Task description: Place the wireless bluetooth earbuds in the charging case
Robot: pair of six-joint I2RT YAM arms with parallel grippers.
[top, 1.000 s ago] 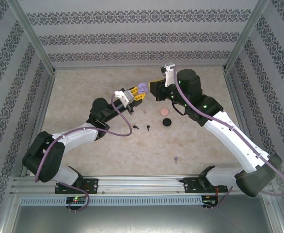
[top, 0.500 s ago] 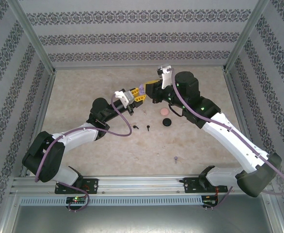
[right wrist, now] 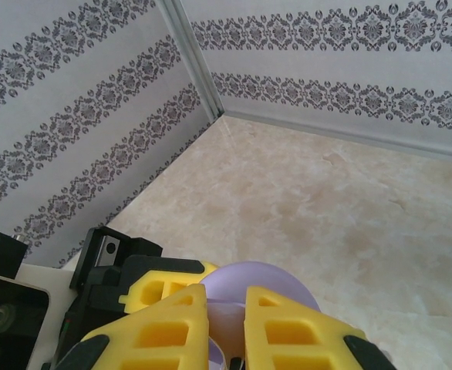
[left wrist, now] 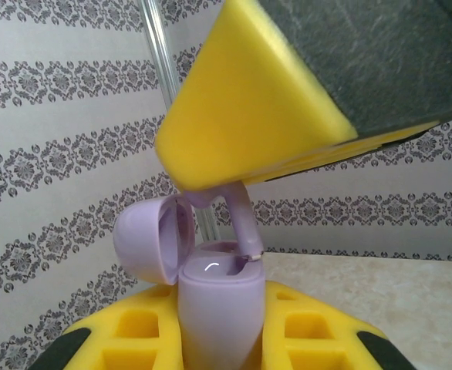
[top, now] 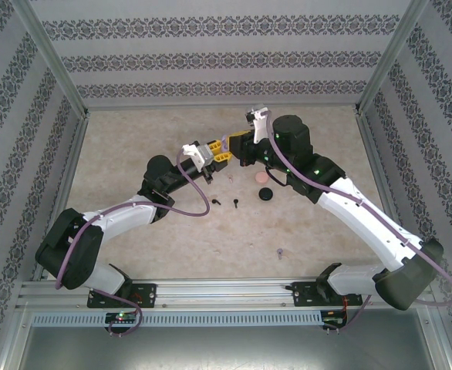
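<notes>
My left gripper is shut on the light purple charging case, held upright with its lid swung open to the left. From above, my right gripper is shut on a light purple earbud. The earbud's stem tip rests at the rim of the case's right socket. In the top view the two grippers meet tip to tip above the table's far middle, left gripper and right gripper, with the case between them. The earbud's head is hidden between the right gripper's yellow fingers.
On the table below lie a round pink case, a round black case, two black earbuds, a pale pink earbud and a purple earbud. Patterned walls enclose the table.
My right gripper has moved left and closed the gap to the left gripper, bringing the earbud over the open case. The left arm has stayed still.
</notes>
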